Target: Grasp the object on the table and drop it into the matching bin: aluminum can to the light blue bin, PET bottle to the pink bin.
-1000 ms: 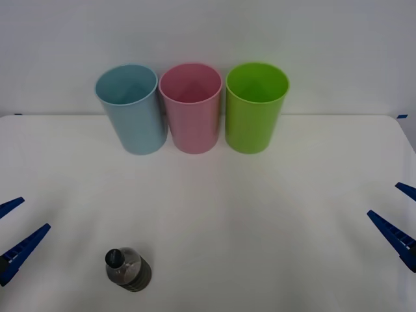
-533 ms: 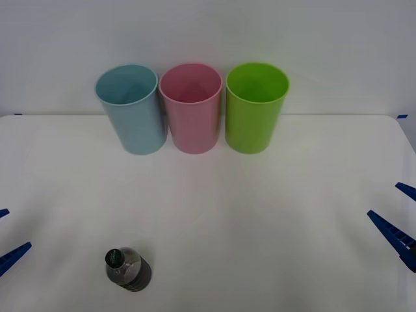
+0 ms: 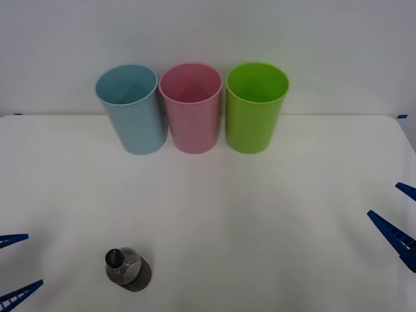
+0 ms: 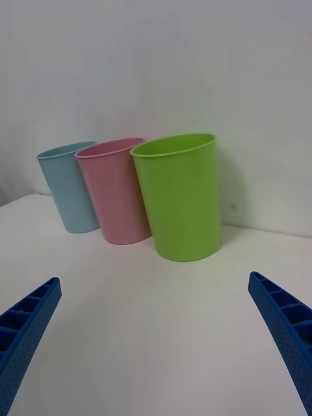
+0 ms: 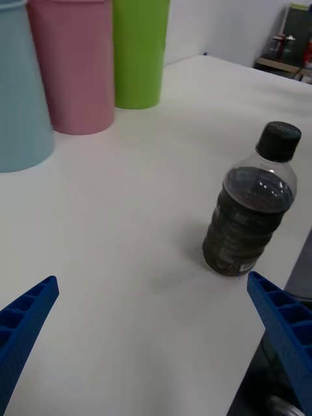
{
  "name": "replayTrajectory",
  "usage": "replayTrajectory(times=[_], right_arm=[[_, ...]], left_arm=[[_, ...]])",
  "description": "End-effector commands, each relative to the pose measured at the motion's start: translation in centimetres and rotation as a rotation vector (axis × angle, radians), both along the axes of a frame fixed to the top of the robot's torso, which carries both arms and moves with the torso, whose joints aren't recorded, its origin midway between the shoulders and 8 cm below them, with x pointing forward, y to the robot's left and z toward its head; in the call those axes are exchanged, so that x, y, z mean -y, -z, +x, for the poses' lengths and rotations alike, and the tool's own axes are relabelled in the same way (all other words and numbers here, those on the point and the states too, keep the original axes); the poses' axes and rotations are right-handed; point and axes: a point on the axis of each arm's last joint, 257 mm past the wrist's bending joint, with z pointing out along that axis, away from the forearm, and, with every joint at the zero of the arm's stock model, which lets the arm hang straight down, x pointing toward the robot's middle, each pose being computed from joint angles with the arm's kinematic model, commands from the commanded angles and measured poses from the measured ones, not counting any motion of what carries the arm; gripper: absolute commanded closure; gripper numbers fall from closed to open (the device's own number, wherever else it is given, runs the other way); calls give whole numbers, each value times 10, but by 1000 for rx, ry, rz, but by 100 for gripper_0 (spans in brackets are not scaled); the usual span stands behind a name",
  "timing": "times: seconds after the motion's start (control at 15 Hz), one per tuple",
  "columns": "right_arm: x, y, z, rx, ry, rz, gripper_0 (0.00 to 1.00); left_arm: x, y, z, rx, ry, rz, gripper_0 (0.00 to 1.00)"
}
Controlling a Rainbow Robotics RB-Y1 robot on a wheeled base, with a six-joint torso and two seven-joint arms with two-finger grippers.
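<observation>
The PET bottle (image 3: 128, 269) (image 5: 253, 211), small and clear with dark brown liquid and a black cap, stands upright near the front left of the white table (image 3: 260, 214). My left gripper (image 3: 14, 266) (image 5: 156, 344) is open at the table's left front edge, to the left of the bottle and apart from it. Along the back stand the light blue bin (image 3: 132, 108) (image 5: 19, 91) and the pink bin (image 3: 192, 107) (image 5: 75, 65) (image 4: 116, 190), side by side. At the right edge my right gripper (image 3: 398, 218) (image 4: 156, 338) waits open, facing the bins.
A lime green bin (image 3: 255, 106) (image 4: 182, 195) (image 5: 139, 52) stands just right of the pink one. A plain white wall rises behind the bins. The table's front edge runs close beside the bottle in the left wrist view.
My left gripper has slid down and back toward the front left corner and turned toward the bottle. The bottle, bins and right gripper have not moved.
</observation>
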Motion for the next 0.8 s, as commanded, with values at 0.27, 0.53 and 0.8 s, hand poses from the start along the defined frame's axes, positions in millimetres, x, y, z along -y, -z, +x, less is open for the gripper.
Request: replayTrajectory(times=[0.27,0.53,0.8], right_arm=[[0,0,0,0,0,0,0],[0,0,0,0,0,0,0],[0,0,0,0,0,0,0]], left_arm=[[29,25,-11,-24,138,63,0],[50,39,-14,-64,177,19,0],[69,58,-10,-111,204,-48,0]])
